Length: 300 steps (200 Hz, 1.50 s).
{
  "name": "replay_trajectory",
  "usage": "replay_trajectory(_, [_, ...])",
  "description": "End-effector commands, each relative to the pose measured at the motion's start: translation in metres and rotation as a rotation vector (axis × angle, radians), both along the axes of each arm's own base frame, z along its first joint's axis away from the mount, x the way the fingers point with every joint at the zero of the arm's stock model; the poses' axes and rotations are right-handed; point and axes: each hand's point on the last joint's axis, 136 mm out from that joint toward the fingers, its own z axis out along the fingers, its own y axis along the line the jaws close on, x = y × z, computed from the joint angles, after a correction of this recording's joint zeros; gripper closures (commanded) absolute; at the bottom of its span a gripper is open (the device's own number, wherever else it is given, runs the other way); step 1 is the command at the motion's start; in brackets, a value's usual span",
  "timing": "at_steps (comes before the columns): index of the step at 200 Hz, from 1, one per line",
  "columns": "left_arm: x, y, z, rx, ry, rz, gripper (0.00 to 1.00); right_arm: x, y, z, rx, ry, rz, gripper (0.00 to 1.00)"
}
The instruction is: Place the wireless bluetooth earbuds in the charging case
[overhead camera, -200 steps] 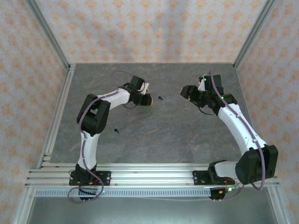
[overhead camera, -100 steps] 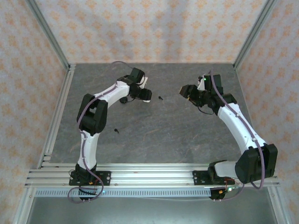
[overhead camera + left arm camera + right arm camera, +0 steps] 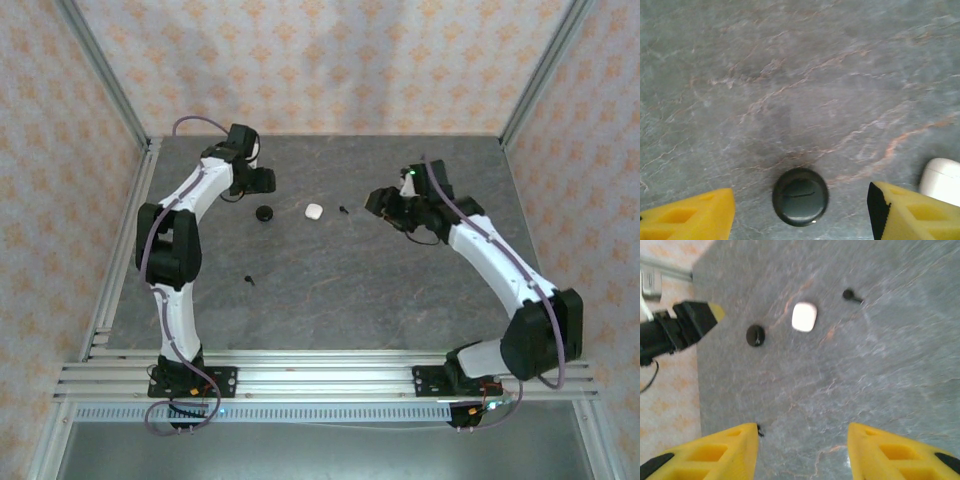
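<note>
A white charging case (image 3: 314, 211) lies shut on the grey table, with a round black case (image 3: 264, 212) to its left. One black earbud (image 3: 344, 210) rests just right of the white case, and another (image 3: 249, 280) lies nearer the front. My left gripper (image 3: 260, 184) hovers behind the black case, open and holding nothing. In the left wrist view the black case (image 3: 800, 196) sits ahead between the yellow fingers (image 3: 690, 217), and the white case (image 3: 942, 175) shows at the right edge. My right gripper (image 3: 376, 200) is open and empty, right of the earbud (image 3: 852, 296).
Metal frame rails run along the table's left side (image 3: 130, 230) and front (image 3: 320, 375). Patterned walls enclose the back and sides. The right wrist view takes in the white case (image 3: 804, 316), black case (image 3: 755, 335), left gripper (image 3: 695, 320) and the nearer earbud (image 3: 759, 430).
My left gripper opened, let go of the white case onto the table and swung back to the left. My right gripper shifted slightly left.
</note>
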Motion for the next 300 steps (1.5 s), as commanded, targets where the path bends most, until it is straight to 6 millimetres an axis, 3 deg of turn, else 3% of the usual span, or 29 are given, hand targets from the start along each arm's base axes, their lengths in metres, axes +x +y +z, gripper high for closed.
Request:
replay_trajectory(1, [-0.012, 0.003, -0.024, 0.042, 0.110, 0.036, 0.30, 0.003, 0.020, -0.008, -0.014, 0.031, 0.040, 0.50])
replay_trajectory(25, [-0.017, 0.003, -0.038, 0.041, 0.149, 0.036, 0.30, 0.005, 0.034, -0.019, -0.008, 0.070, 0.071, 0.50])
replay_trajectory(91, [-0.033, -0.006, -0.069, 0.072, 0.247, -0.040, 0.26, 0.018, 0.040, -0.026, -0.017, 0.079, 0.083, 0.50])
replay_trajectory(148, [-0.028, -0.015, -0.085, 0.090, 0.267, -0.068, 0.29, 0.017, 0.040, -0.028, -0.021, 0.088, 0.086, 0.51])
replay_trajectory(199, [-0.033, -0.010, -0.085, 0.118, 0.276, -0.082, 0.41, 0.015, 0.038, -0.027, -0.019, 0.089, 0.081, 0.51])
replay_trajectory(300, [-0.051, -0.018, -0.062, 0.069, 0.162, -0.140, 0.57, 0.008, 0.037, -0.014, 0.029, 0.076, 0.052, 0.54])
